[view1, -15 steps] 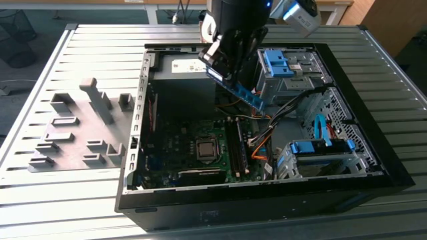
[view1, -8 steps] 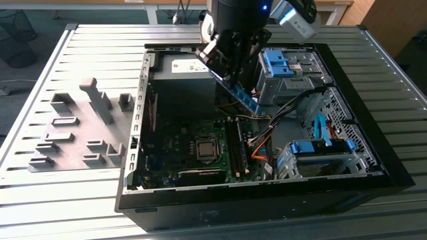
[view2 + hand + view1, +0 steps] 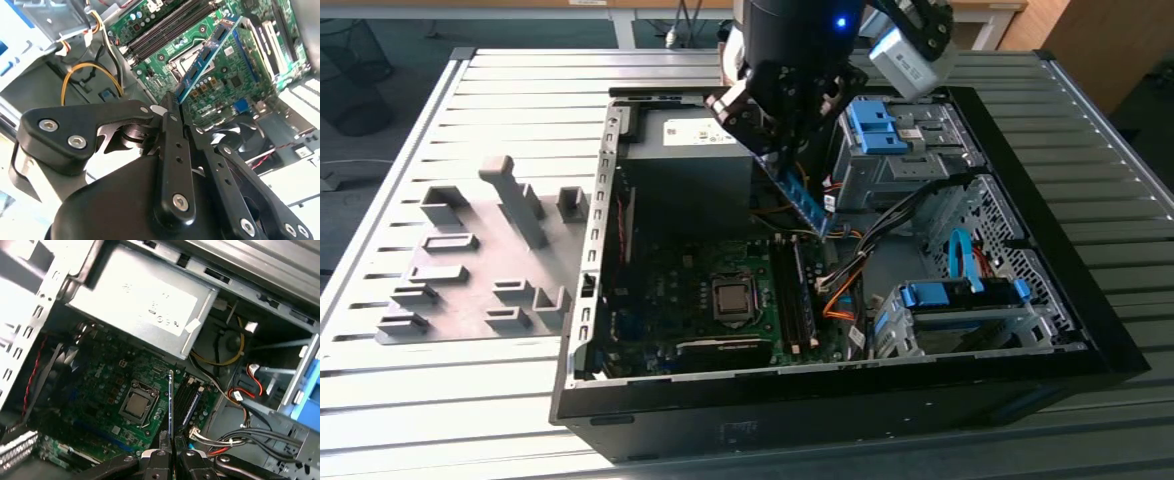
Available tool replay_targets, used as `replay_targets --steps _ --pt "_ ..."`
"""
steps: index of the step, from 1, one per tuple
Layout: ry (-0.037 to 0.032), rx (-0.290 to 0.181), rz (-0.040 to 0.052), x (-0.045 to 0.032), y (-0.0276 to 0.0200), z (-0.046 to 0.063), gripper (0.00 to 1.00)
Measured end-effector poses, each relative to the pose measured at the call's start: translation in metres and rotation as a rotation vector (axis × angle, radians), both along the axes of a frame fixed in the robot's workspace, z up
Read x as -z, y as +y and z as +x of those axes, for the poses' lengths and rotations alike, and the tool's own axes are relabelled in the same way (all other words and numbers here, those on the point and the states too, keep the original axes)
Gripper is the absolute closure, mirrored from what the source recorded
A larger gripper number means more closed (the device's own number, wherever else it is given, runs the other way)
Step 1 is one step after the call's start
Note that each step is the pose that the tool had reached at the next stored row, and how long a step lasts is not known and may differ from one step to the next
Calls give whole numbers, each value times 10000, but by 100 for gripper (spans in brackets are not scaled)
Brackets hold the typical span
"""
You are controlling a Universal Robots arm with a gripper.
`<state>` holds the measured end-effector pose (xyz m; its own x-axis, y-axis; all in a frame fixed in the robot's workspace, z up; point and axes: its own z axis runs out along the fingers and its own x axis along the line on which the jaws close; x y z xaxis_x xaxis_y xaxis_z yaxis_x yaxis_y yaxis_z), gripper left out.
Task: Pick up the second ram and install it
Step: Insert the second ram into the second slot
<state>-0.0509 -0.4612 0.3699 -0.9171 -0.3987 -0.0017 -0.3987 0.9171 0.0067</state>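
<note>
The second ram (image 3: 805,197) is a thin blue-green stick hanging tilted above the open computer case (image 3: 587,300). My gripper (image 3: 783,145) is shut on its upper end. In the second wrist view the ram (image 3: 210,54) juts out from between the black fingers (image 3: 169,125) over the green motherboard (image 3: 250,75). In the first wrist view the ram (image 3: 171,405) shows edge-on above the gripper (image 3: 170,451), beside the dark memory slots (image 3: 190,399). The slots (image 3: 795,290) lie below the ram, to the exterior view's right of the processor socket (image 3: 732,298).
Grey plastic holder blocks (image 3: 467,265) sit on the slatted table at the exterior view's left. Inside the case are the power supply (image 3: 680,135), blue drive brackets (image 3: 874,125), another blue bracket (image 3: 947,295) and loose orange and black cables (image 3: 847,285) near the slots.
</note>
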Motion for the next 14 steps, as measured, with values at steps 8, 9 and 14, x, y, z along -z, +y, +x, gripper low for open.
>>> replay_targets --steps 8,9,14 --pt "0 1448 0 31 0 0 86" --pt "0 1630 0 35 0 0 86" --pt "0 2540 0 57 0 0 86"
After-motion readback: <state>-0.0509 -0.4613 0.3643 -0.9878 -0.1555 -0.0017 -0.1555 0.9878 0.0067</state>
